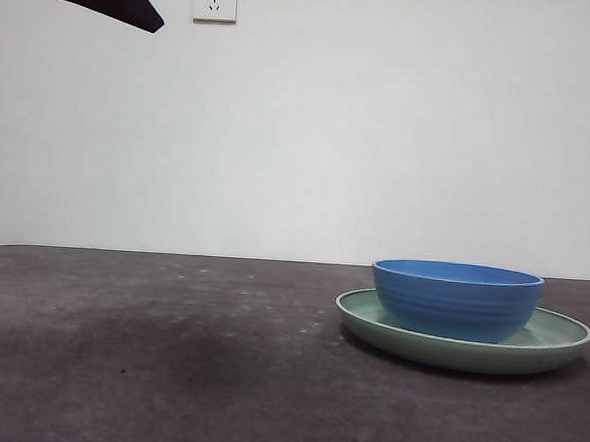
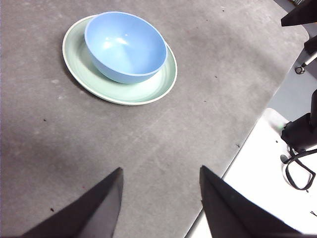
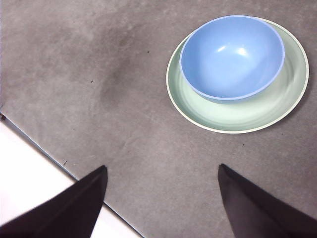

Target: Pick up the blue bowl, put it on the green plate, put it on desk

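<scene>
blue bowl (image 1: 457, 299) already sitting in the green plate (image 1: 558, 342), both hands up and away.

the bowl rests upright inside the plate on the desk (image 1: 167, 353), off-centre toward one rim. the left hand (image 2: 161, 198) and right hand (image 3: 161, 196) each hover well apart from the dishes, jaws spread, holding nothing. judging by this, the stacking step looks done; what remains is lifting the bowl off and setting it on bare desk, which calls for a rim grasp.

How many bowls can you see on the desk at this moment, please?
1. The blue bowl sits upright inside the green plate, toward the right of the desk in the front view. No other bowl is visible in any view.
</scene>
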